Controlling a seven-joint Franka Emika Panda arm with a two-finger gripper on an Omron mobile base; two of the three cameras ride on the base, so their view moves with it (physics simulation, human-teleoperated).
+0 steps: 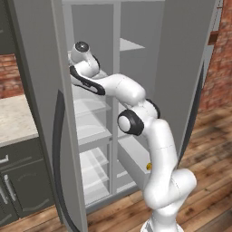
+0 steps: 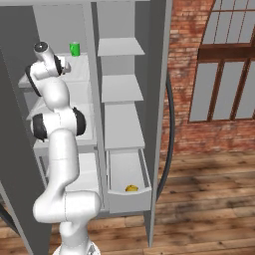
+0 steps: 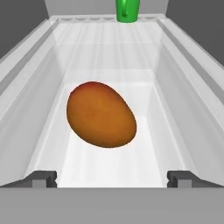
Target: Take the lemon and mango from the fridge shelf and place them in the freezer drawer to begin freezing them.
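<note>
The mango, orange with a reddish top, lies on the white fridge shelf in the hand view. It sits just ahead of my gripper and centred between the fingers. The gripper is open, with one dark fingertip at the left, the other at the right, and nothing between them. The lemon lies in the pulled-out light grey freezer drawer low in the right compartment. The lemon also shows as a yellow spot beside the arm in the left base view.
A green cup stands at the back of the shelf beyond the mango; in the right base view the cup is near the hand. Raised shelf walls flank the mango. Open fridge doors stand on both sides of the arm.
</note>
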